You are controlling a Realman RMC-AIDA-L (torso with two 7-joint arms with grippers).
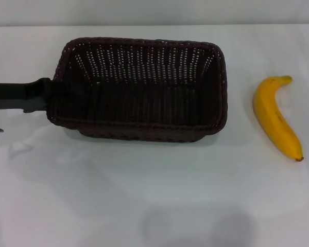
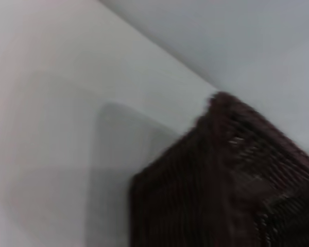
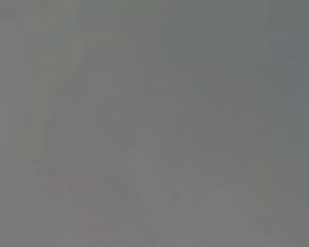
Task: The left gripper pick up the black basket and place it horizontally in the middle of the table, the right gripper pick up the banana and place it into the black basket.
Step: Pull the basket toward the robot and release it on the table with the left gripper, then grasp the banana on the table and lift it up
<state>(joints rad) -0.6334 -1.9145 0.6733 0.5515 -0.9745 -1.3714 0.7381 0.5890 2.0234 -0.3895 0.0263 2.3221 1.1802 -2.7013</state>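
A large rectangular dark brown-black woven wicker basket (image 1: 139, 87) with rounded corners and a braided rim sits with its long side running across the smooth white tabletop (image 1: 144, 195), in the middle between the left and right edges and nearer the far edge than the near one; its slatted walls let light through on the far side, and its inside holds nothing; the left gripper (image 1: 38, 95), a slim black bar-like finger reaching in from the left edge of the table, meets the basket at the short wall facing that edge, its tip at the rim there, but whether its fingers are pinched on the wicker or spread cannot be told from the head view; in the left wrist view a corner of the same basket (image 2: 232, 190) fills the lower part of the frame, seen close and blurred, with bare table (image 2: 51, 128) beside it, and that arm's own fingers do not show; a single curved ripe yellow banana (image 1: 275, 116) with a greenish stem and a dark tip lies on the table well apart from the basket, towards the right edge, its stem end pointing to the far edge and its dark tip to the near one; the right gripper is out of sight in the head view, and the right wrist view gives only a featureless grey blur.
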